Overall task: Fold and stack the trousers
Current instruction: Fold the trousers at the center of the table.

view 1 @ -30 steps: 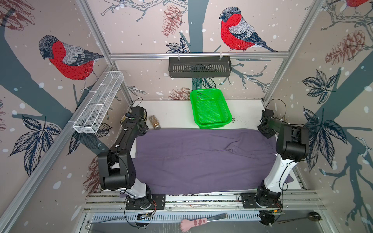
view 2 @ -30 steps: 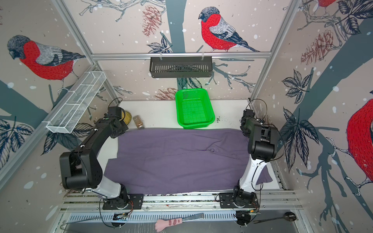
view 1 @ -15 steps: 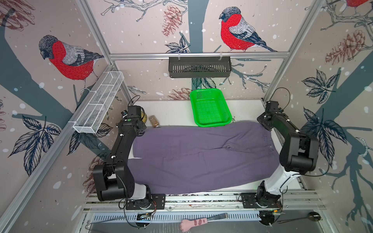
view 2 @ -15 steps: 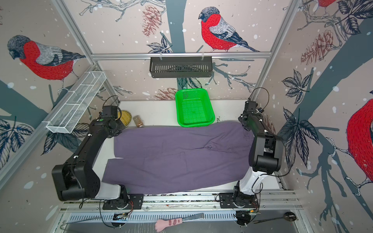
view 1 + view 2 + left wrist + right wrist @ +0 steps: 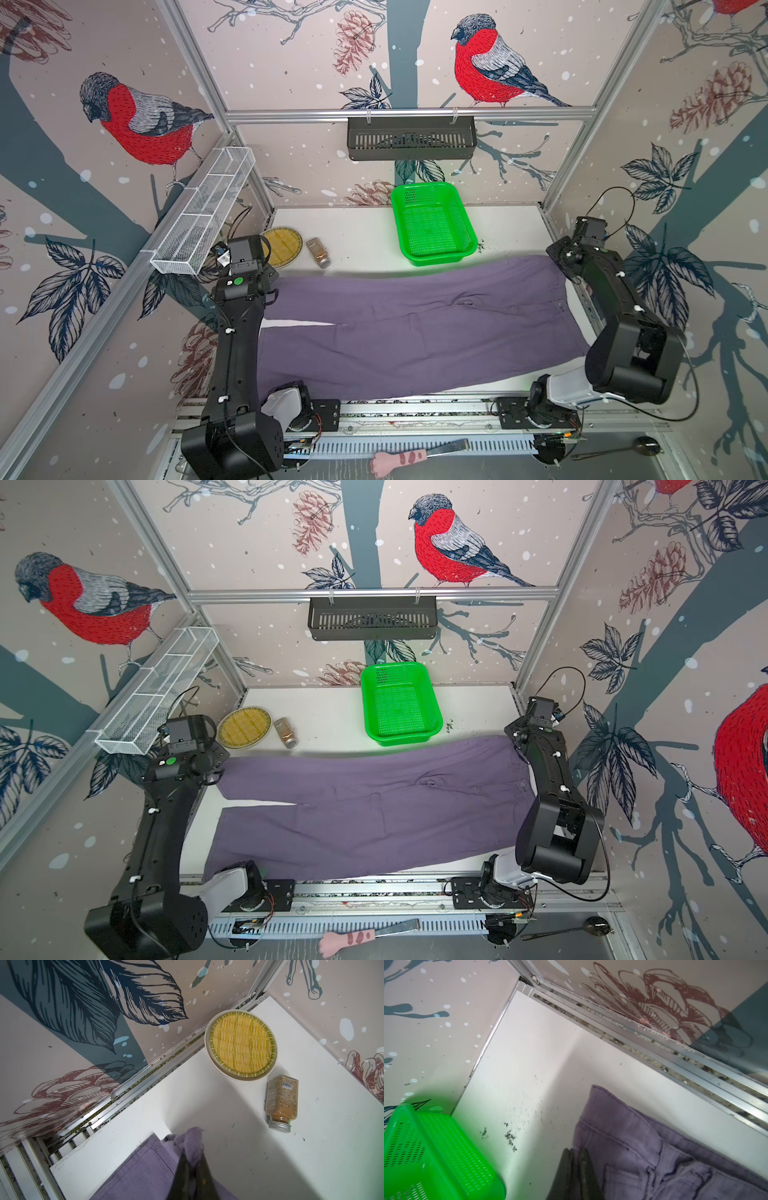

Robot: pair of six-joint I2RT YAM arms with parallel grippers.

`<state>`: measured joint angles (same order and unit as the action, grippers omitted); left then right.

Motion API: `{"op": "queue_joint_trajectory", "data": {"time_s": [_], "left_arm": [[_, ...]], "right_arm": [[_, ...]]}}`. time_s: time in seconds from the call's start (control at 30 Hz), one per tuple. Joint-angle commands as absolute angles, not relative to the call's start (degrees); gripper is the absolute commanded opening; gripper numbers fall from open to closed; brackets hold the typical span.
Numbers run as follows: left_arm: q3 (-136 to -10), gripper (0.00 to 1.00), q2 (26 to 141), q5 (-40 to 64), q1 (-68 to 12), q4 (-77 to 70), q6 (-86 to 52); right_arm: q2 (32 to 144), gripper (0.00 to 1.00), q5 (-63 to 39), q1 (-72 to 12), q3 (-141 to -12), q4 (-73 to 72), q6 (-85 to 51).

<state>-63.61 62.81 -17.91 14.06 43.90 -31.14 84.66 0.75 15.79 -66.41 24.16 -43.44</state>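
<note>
The purple-grey trousers [image 5: 415, 336] [image 5: 374, 816] lie spread across the white table in both top views. The waistband is at the right and the two legs run left, with a thin gap between them. My left gripper [image 5: 192, 1159] [image 5: 268, 293] is shut on the bunched hem of the far leg [image 5: 193, 1142]. My right gripper [image 5: 576, 1150] [image 5: 559, 266] is shut on the far corner of the waistband [image 5: 623, 1126], beside a pocket. In the top views both sets of fingertips are hidden under the wrists.
A green basket [image 5: 436, 254] stands at the back centre, just behind the cloth's far edge. A woven yellow plate [image 5: 286, 245] and a lying spice jar [image 5: 319, 252] sit back left. A black rack [image 5: 411, 137] and a wire shelf [image 5: 203, 216] hang on the walls.
Both arms have risen, carrying the far edge of the trousers with them. The cloth has opened out and the two legs have parted at the left.
</note>
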Motion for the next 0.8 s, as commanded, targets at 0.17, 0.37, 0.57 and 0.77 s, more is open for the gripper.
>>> {"op": "queue_joint_trajectory", "data": {"time_s": [0.17, 0.37, 0.57, 0.77], "left_arm": [[-69.3, 0.0, 64.8, -16.1, 14.2, 38.1, -29.3], [-76.0, 0.0, 70.7, -14.3, 14.2, 37.7, -28.0], [-77.6, 0.0, 71.7, -12.2, 14.2, 36.9, -28.6], [-74.1, 0.0, 67.6, -10.8, 14.2, 38.2, -28.0]], "right_arm": [[84.2, 0.0, -4.2, 16.7, -70.7, 20.6, -43.1], [89.0, 0.0, -7.0, 17.1, -75.7, 19.6, -44.5], [93.8, 0.0, -8.0, 17.3, -80.3, 19.1, -45.1], [98.3, 0.0, -13.0, 18.1, -84.5, 19.1, -42.7]]}}
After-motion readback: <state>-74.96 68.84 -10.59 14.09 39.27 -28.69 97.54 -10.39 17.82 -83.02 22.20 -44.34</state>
